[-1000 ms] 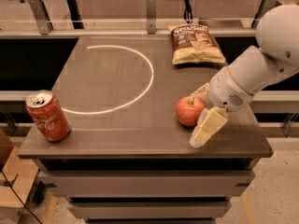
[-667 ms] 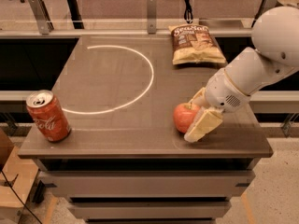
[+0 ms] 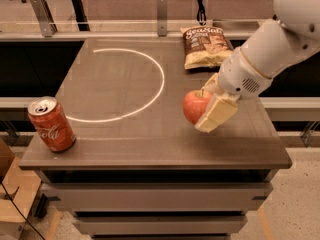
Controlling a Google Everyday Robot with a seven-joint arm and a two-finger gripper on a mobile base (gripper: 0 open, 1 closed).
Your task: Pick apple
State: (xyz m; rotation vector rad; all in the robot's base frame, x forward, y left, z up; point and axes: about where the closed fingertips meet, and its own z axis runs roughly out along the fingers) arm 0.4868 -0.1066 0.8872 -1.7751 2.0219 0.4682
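The apple [image 3: 194, 105] is round and red-orange. It sits between the cream fingers [image 3: 217, 115] of my gripper [image 3: 206, 104], right of the table's middle, and looks lifted a little off the dark tabletop [image 3: 125, 134]. The gripper is shut on the apple, with one finger in front of it and the other behind. My white arm [image 3: 270, 49] reaches in from the upper right.
A red Coca-Cola can [image 3: 51, 124] stands at the front left corner. A bag of chips [image 3: 206, 45] lies at the back right. A white circle [image 3: 127, 84] is marked on the tabletop. The table's front edge is well below the gripper in view.
The gripper has closed around the apple and carried it up and slightly left, off the tabletop. The can and chips have not moved.
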